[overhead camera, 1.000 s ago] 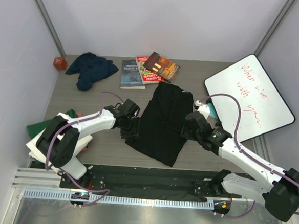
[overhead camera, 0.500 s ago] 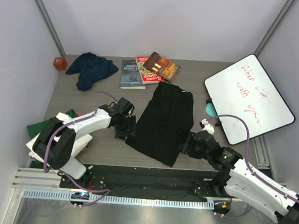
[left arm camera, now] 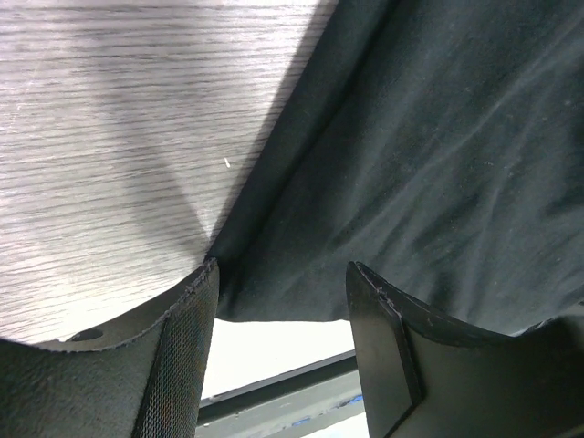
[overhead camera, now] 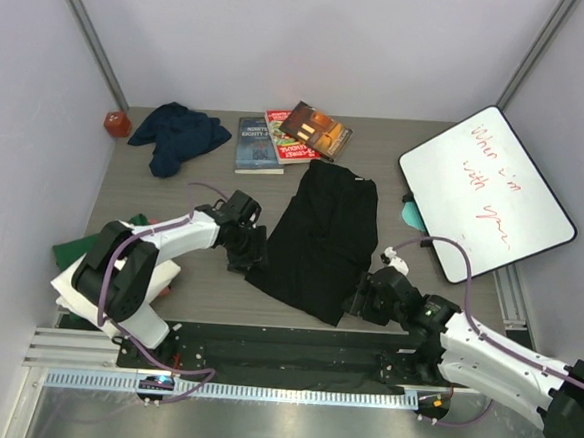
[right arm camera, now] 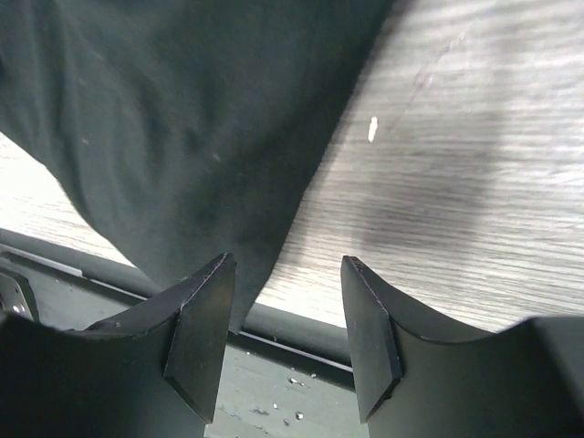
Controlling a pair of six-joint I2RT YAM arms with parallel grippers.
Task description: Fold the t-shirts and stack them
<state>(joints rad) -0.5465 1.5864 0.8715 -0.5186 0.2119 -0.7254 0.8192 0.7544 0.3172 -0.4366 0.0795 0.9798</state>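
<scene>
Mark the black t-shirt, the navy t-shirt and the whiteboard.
black t-shirt (overhead camera: 320,243): top external view, middle of the spread cloth.
navy t-shirt (overhead camera: 178,131): top external view, centre of the crumpled heap.
whiteboard (overhead camera: 489,198): top external view, its white face.

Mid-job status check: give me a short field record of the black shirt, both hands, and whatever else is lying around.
black shirt: lying flat on the table, centre
left hand: open, over the shirt's left edge, gripping nothing
right hand: open, at the shirt's near right corner, gripping nothing
navy shirt: crumpled, far left
folded shirts: green and white, near left edge
books: three, beyond the black shirt
whiteboard: right side
</scene>
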